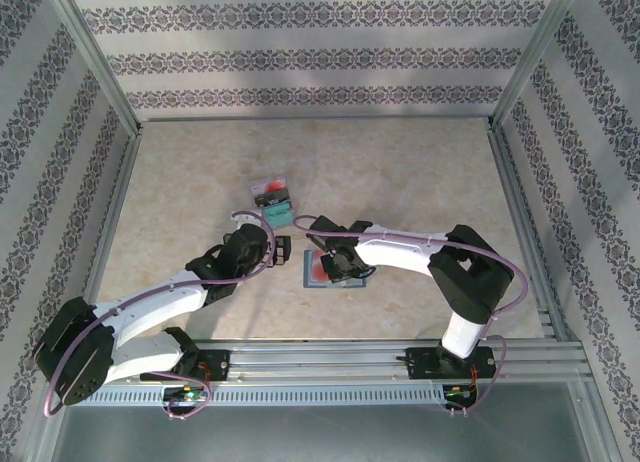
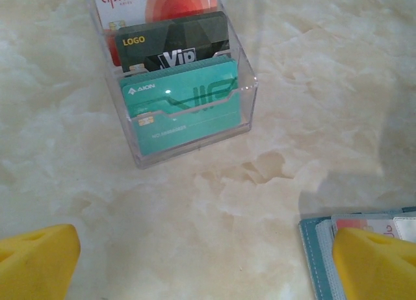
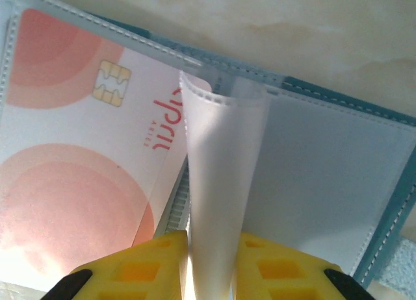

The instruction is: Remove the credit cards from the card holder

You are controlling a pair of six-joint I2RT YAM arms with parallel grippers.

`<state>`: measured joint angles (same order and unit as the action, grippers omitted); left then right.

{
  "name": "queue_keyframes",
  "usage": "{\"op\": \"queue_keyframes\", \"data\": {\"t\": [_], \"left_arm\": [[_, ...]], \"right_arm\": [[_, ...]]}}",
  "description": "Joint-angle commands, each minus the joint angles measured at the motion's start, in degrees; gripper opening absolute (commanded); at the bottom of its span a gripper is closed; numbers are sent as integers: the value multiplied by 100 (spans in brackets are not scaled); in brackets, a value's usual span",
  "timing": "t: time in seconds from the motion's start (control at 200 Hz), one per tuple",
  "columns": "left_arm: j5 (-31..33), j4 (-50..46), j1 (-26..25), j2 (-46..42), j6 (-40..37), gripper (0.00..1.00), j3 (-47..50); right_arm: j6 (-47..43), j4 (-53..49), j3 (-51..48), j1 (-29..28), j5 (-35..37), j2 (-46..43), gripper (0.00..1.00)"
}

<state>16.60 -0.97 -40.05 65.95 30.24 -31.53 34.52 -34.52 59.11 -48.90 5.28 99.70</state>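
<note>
White-shelled left arm [image 1: 150, 304] and right arm [image 1: 395, 250], black at joints and wrists, trailed by lilac cables [image 1: 515, 282]. Yellow moulded fingertips [image 3: 146, 271] on right pincer [image 3: 209, 274]; plain yellow on left pincer [image 2: 205, 264].

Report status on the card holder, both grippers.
Left gripper open, hovering over table. Right gripper pinched on clear sleeve of card holder. White red-circle card in holder pocket. Clear card stand sits apart, not obstructing.

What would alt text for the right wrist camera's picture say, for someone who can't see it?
The right gripper pinches, between yellow fingertips, a clear leaf standing up from the middle of an open card holder. A white card with red circles and a chip sits in the pocket on the picture's left.
</note>
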Motion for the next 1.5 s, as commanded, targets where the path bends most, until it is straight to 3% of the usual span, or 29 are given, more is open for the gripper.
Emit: {"op": "queue_keyframes", "data": {"t": [0.0,0.51,0.705,0.914,1.054,1.184,1.494], "left_arm": [[71,289,-108,55,32,100,-161],[156,194,-122,-26,2,100,-186],[-64,237,-202,176,23,91,-240],[-252,328,-357,421,201,85,-195],[-489,483,-547,715,332,75,-234],[-808,605,-819,1174,308,67,-438],[-1508,845,-943,2175,233,56,-917]], "right_arm": [[-170,-73,-183,200,184,-238,22],[-376,-311,-310,750,854,-726,33],[-358,-277,-444,1269,895,-816,30],[-191,-538,-436,1405,940,-1461,30],[115,-489,-525,1403,591,-1939,28],[338,7,-709,1409,-220,-2171,27],[406,825,-844,1421,-1676,-1737,25]]}}
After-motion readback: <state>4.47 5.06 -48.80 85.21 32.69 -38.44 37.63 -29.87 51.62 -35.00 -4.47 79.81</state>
